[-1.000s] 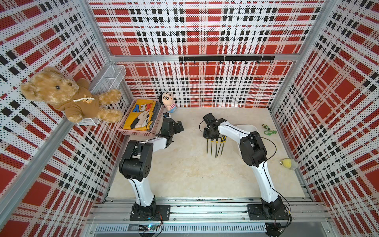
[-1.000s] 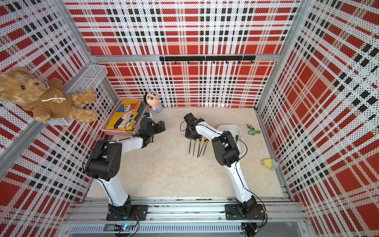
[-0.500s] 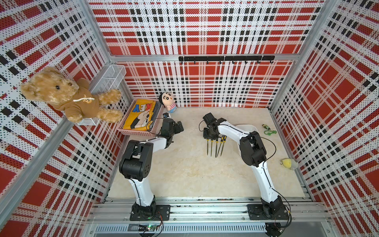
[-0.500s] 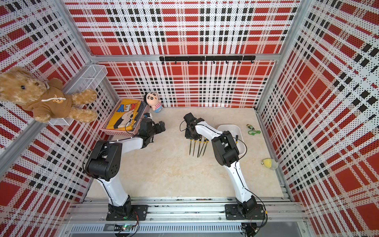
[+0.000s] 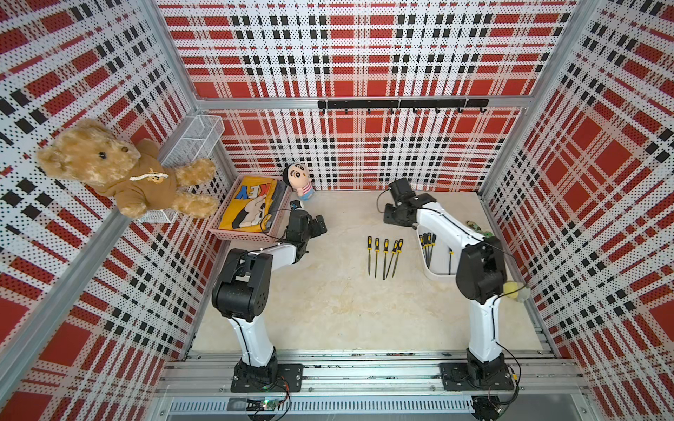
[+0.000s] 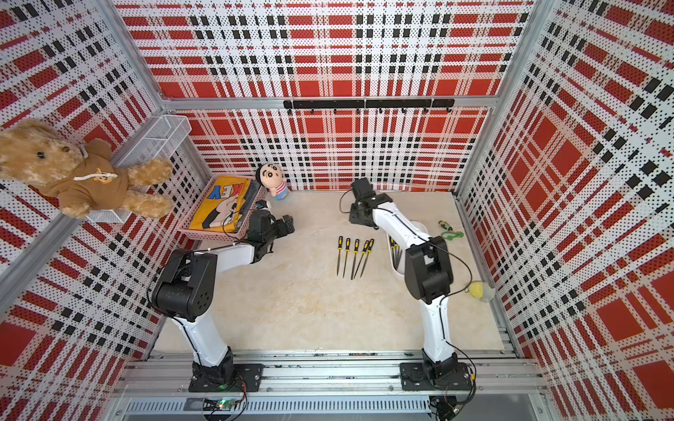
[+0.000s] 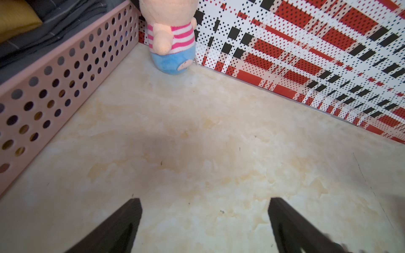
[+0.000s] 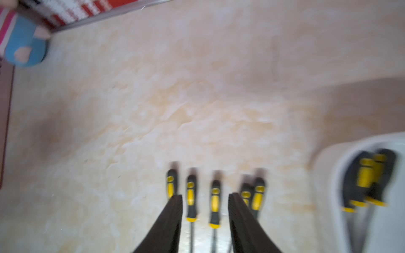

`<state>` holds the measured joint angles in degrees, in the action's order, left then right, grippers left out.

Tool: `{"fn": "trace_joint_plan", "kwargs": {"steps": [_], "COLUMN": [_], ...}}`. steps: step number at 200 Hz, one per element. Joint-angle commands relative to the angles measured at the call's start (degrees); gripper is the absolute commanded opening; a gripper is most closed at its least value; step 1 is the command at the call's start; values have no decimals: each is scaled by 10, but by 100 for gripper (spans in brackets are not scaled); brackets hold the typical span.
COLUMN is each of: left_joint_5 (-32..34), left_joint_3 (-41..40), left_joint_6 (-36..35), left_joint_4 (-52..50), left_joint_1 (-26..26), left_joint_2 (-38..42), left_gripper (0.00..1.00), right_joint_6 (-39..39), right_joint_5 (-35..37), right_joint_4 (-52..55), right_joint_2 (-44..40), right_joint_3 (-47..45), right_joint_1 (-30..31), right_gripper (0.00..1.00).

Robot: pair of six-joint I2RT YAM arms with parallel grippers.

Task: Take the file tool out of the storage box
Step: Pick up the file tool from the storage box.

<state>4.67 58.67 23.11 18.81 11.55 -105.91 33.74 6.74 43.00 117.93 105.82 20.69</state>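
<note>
Five files (image 5: 385,257) lie in a neat row on the surface (image 5: 328,310), just beside the storage box (image 5: 436,274) on its side toward the left arm (image 5: 277,253). More files (image 5: 425,242) lie inside the storage box, but their exact count cannot be told because the right arm (image 5: 445,226) crosses above it. The right end effector (image 8: 205,197) hangs past the box's far end, near the handle ends of the row, its fingers moderately apart and empty. The left end effector (image 7: 205,200) is spread wide, also empty, well apart from the box. Farther from the box on that same side stand one pink perforated basket (image 5: 248,236) holding folded cloth (image 5: 248,207) in yellow and grey, and one plush doll (image 5: 299,182). Up on the wall there, one teddy bear (image 5: 120,171) rests against a white wire-mesh basket (image 5: 197,138). On the box's opposite side lie one small green item (image 6: 450,235) and one yellow ball (image 6: 476,289). The box is smooth white plastic with rounded corners. The files are slim metal blades with yellow-and-black grips, and the surface looks like pale marble.
</note>
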Motion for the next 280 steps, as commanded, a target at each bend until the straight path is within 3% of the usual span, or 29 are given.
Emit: {"fn": "trace_joint_plan", "kwargs": {"steps": [1,47,99,174,280], "left_joint_5": [-6,-5,-3,-1,-1], "left_joint_3": [18,17,22,18,10], "left_joint_6": [-1,2,-1,-2,1], "left_joint_4": [4,6,2,0,3], "left_joint_1": [-1,1,4,3,-2], "left_joint_2": [-4,-10,-9,-6,-3], "left_gripper": [97,97,97,97,97], "right_joint_6": [-37,-49,-59,-55,-73], "right_joint_5": [28,30,28,12,-9], "right_joint_4": [31,26,6,-26,-34], "right_joint_2": [-33,-77,-51,-10,28], "right_joint_3": [-64,-177,-199,-159,-114], "right_joint_1": [-66,-151,-162,-162,-149], "right_gripper": [42,42,39,39,29]}}
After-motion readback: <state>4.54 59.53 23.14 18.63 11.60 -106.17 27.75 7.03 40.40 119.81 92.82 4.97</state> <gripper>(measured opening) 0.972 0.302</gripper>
